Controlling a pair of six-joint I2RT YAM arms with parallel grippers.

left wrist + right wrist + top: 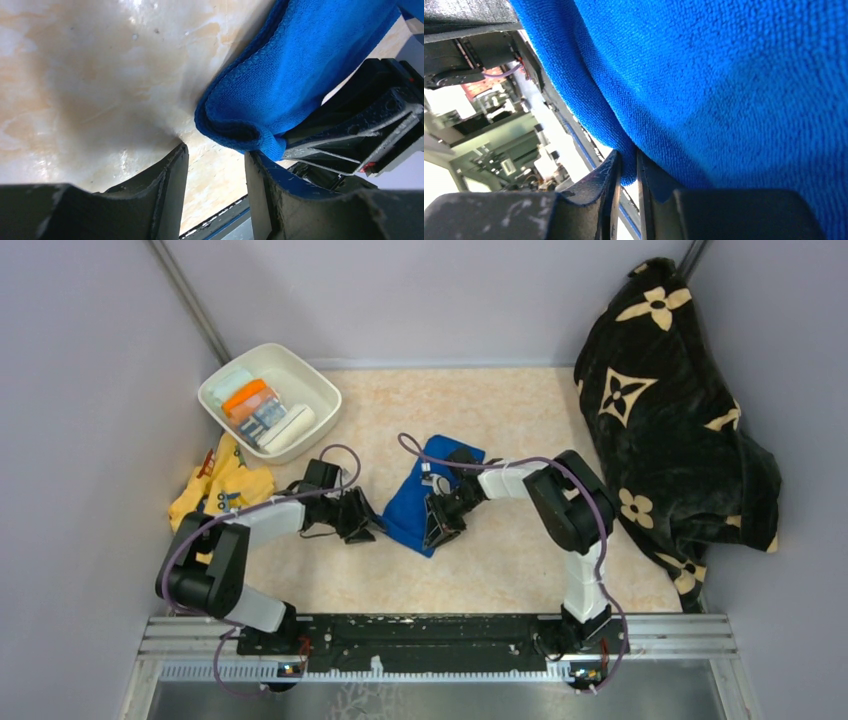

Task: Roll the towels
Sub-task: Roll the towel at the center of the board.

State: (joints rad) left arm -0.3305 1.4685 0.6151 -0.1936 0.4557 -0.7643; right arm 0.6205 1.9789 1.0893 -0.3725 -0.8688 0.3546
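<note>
The royal blue towel (418, 500) lies in the middle of the table with its near end folded over. My right gripper (438, 525) is shut on that near edge; in the right wrist view the jaws (628, 167) pinch the blue towel (724, 90). My left gripper (366, 527) is open and empty at the towel's near-left corner. In the left wrist view its fingers (216, 156) stand apart, and the blue towel's curled edge (280, 80) touches the right fingertip. A cream-white roll (291, 429) and a printed roll (256, 406) lie in the white bin (313, 379).
A yellow printed cloth (226, 486) lies left of the left arm. A large black blanket with cream flowers (670, 420) is piled at the right. The right gripper's body (370, 132) shows close by in the left wrist view.
</note>
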